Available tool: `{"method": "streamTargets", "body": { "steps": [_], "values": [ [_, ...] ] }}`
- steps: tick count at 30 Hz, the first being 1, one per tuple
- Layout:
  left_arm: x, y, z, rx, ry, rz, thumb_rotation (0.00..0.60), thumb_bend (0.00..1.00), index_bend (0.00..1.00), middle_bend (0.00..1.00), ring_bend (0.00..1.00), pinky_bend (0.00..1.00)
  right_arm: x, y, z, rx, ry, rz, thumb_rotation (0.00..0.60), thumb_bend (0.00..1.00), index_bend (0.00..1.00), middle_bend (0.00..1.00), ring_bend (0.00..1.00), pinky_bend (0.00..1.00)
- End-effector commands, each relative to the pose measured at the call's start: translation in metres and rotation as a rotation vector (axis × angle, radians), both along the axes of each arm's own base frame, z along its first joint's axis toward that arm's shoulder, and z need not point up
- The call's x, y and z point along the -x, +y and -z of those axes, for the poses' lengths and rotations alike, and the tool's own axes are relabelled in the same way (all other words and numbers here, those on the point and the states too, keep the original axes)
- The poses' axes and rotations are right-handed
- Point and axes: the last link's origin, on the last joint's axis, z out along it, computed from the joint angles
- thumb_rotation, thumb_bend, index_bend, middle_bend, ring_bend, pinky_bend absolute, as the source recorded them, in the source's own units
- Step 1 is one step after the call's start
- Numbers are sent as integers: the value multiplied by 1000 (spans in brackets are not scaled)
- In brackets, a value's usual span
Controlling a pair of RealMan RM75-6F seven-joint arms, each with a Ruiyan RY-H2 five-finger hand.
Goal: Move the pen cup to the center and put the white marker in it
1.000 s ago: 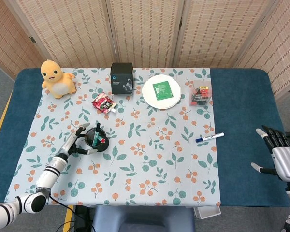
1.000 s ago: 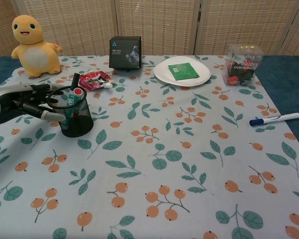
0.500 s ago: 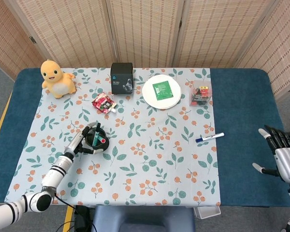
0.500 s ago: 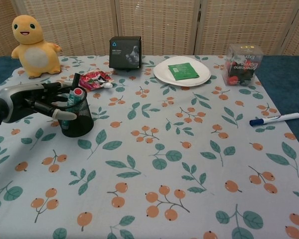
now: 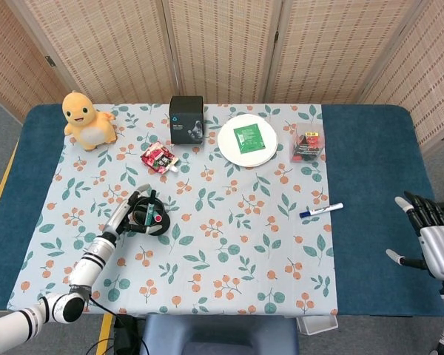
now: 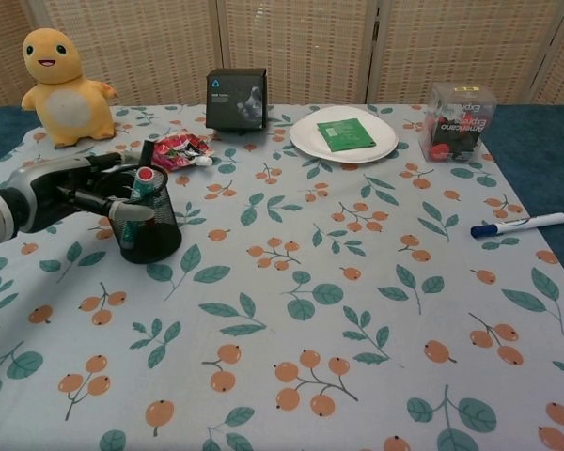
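— Cup (image 6: 146,225) first: where does it sit, and what has hold of it?

— It stands on the left part of the flowered cloth (image 6: 357,310), well short of the middle. My left hand (image 6: 80,193) is wrapped around its mesh wall, fingers on the far side and thumb on the near side, so it is clamped on the cup. A side grasp keeps the rim free, since other pens (image 5: 153,211) already stick out of the top.

— Is it upright?

— In the chest view it seems to lean a little away from the middle of the bench (image 5: 362,148); I can't tell whether the base has left the cloth.

— And the white marker (image 6: 517,225)?

— Lying flat at the right edge of the cloth, blue cap pointing left, touching nothing. It is well apart from the cup.

— Your other hand?

— My right hand (image 5: 433,237) hangs off the right end of the bench, fingers spread, holding nothing. It is nearer to the marker, so I expect it will do that pickup once the cup is centred.
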Motion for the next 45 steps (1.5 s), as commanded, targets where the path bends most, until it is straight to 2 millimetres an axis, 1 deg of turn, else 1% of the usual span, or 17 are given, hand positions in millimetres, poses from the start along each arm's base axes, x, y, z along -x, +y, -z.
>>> {"method": "streamTargets", "body": {
  "steps": [1, 7, 10, 13, 16, 20, 23, 26, 29, 33, 37, 45],
  "values": [
    [-2, -1, 0, -7, -2, 6, 600, 179, 68, 357, 268, 339, 0, 1, -1, 3, 1, -1, 600, 101, 80, 0, 0, 0],
    [-8, -4, -8, -39, -4, 20, 600, 179, 73, 359, 272, 348, 0, 2, -1, 3, 0, -2, 600, 101, 80, 0, 0, 0],
    [-16, -4, -16, -65, -7, 35, 600, 179, 73, 359, 272, 348, -1, 1, 0, 1, -2, -3, 600, 101, 80, 0, 0, 0],
    [-29, -5, -20, -87, -3, 58, 600, 179, 73, 359, 272, 348, -1, 1, 0, -5, -5, -3, 600, 101, 80, 0, 0, 0],
    [-45, -5, -19, -93, 3, 83, 600, 179, 74, 359, 272, 348, -1, 0, 0, -10, -12, -4, 600, 101, 80, 0, 0, 0],
    [-65, -4, -7, -71, 4, 105, 600, 179, 74, 359, 272, 348, 1, 0, -3, -12, -29, -3, 600, 101, 80, 0, 0, 0],
    [-76, 0, 4, -54, 7, 118, 600, 179, 75, 359, 272, 348, 2, 1, -7, -3, -42, 0, 600, 101, 80, 0, 0, 0],
    [-84, 6, 15, -32, 6, 125, 600, 179, 77, 359, 272, 348, 3, 3, -12, 5, -56, -4, 600, 101, 80, 0, 0, 0],
    [-89, 9, 22, -20, 5, 129, 600, 178, 79, 359, 272, 348, 4, 4, -13, 9, -61, -4, 600, 101, 80, 0, 0, 0],
    [-102, 20, 37, 0, 5, 145, 600, 179, 80, 359, 272, 348, 7, 6, -18, 11, -79, 3, 600, 101, 80, 0, 0, 0],
    [-107, 27, 42, 1, 2, 146, 600, 179, 83, 359, 272, 348, 8, 6, -20, 7, -87, 1, 600, 101, 80, 0, 0, 0],
    [-109, 34, 58, 38, 18, 148, 600, 179, 88, 359, 272, 348, 10, 8, -24, 12, -96, -1, 600, 101, 80, 0, 0, 0]
  ]
}}
